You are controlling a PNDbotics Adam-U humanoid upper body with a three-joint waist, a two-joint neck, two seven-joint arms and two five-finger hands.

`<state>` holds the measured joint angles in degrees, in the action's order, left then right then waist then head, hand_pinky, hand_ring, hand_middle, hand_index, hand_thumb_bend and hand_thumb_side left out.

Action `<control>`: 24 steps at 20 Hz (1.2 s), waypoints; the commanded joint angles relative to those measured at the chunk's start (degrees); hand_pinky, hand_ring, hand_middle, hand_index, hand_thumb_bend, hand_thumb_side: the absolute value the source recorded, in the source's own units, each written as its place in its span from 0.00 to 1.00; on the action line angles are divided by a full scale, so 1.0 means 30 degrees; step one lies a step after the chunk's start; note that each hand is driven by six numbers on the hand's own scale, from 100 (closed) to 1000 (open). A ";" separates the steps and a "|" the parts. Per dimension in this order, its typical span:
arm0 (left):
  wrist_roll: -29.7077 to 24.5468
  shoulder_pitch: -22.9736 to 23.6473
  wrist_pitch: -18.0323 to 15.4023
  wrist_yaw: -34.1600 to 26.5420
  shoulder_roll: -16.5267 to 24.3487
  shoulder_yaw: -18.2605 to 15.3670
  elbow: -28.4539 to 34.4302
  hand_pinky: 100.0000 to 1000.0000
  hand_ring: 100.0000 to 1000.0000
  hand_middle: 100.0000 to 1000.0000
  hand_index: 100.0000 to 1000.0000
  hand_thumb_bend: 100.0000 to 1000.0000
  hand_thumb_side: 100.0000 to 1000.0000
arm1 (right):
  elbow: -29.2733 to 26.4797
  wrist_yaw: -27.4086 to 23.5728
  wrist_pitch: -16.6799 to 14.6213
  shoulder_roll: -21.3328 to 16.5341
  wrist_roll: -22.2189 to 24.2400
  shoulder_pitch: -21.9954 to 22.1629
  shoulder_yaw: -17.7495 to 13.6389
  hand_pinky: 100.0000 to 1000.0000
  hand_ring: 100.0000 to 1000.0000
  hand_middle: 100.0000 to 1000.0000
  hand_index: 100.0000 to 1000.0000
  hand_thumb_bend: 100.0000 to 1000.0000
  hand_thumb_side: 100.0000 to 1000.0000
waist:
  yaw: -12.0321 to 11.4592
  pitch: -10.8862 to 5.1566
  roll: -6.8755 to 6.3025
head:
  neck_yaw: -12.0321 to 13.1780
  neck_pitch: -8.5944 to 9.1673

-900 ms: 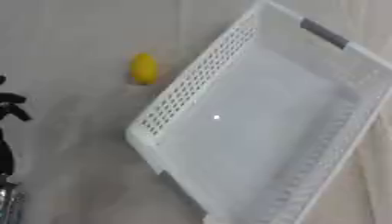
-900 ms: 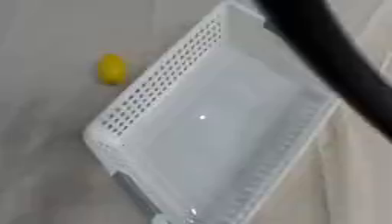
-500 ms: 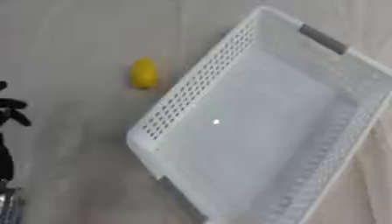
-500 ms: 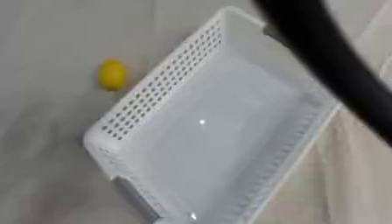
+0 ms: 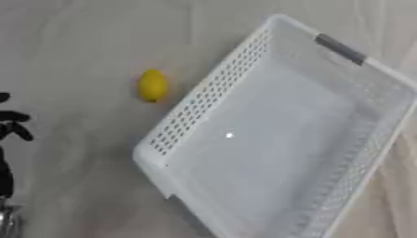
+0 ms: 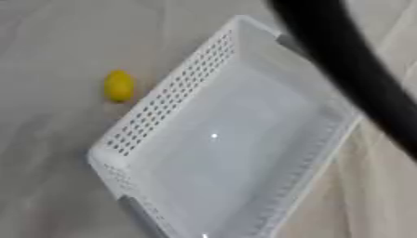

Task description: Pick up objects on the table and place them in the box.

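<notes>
A small yellow oval object (image 5: pixel 152 85), like a lemon, lies on the pale table left of the box. The box is a white plastic basket (image 5: pixel 201 103) with perforated walls and a grey handle (image 5: pixel 339 48); it lies askew and nothing shows inside it. At the left edge of the left eye view my left hand (image 5: pixel 13 124) shows as black fingers, relaxed and holding nothing, well to the left of and below the yellow object. My right hand shows in no view.
A thick black band (image 6: pixel 350 69) crosses the upper right of the right eye view, close to the camera, and hides the basket's far corner. Pale cloth-like surface (image 6: pixel 383 186) lies right of the basket.
The whole picture has slid down a little, so the camera has moved. The yellow object, the basket and my left hand keep their places relative to each other.
</notes>
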<state>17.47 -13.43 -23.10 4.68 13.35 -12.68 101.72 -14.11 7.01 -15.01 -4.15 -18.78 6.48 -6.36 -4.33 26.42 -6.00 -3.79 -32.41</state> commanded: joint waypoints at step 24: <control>-0.1133 -0.7044 -0.1927 0.7157 1.1709 0.6603 -0.5519 0.37 0.56 0.69 0.76 0.00 0.39 | -0.0028 0.0430 0.0556 -0.0164 0.0419 -0.0153 0.0046 0.41 0.54 0.64 0.69 0.00 0.86 | 0.0892 -0.0474 -0.0940 | -0.0006 0.1040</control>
<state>14.31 -33.79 -28.24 25.37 46.59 6.98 85.24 -14.32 8.12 -13.36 -4.65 -17.72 5.49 -6.06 -1.59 25.85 -9.05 -4.44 -29.49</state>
